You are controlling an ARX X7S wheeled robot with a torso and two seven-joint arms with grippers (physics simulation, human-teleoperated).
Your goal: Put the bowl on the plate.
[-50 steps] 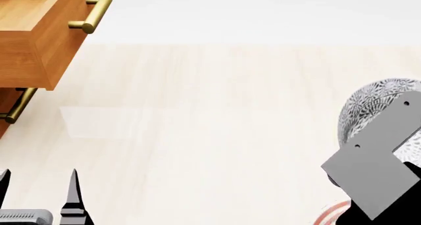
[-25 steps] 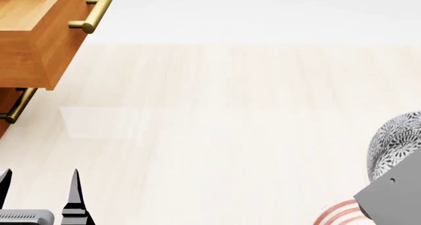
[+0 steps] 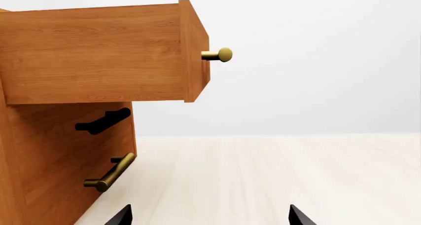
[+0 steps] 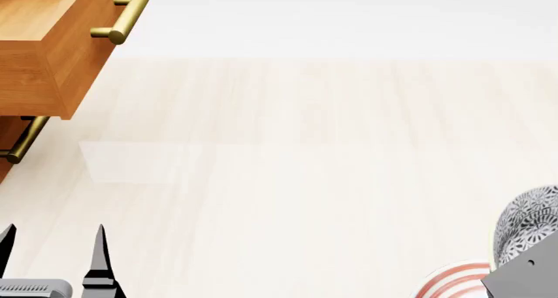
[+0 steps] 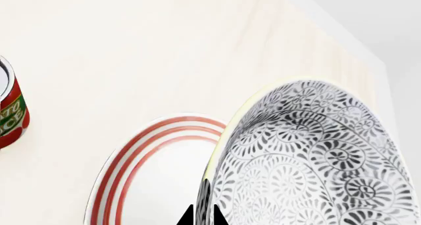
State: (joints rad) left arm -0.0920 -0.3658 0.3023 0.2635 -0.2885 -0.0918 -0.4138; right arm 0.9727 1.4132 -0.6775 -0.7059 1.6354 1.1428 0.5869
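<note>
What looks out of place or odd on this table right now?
Only the top wooden drawer of the cabinet beside the table stands pulled out. The patterned bowl is tilted in the right tool, above the red-ringed plate; nothing is spilled.

A pale wood-grain surface (image 4: 296, 167) runs to a plain white wall (image 3: 316, 62). A wooden cabinet (image 3: 59, 156) stands beside it, top drawer (image 4: 48, 43) open, handles (image 4: 122, 17) brass.
</note>
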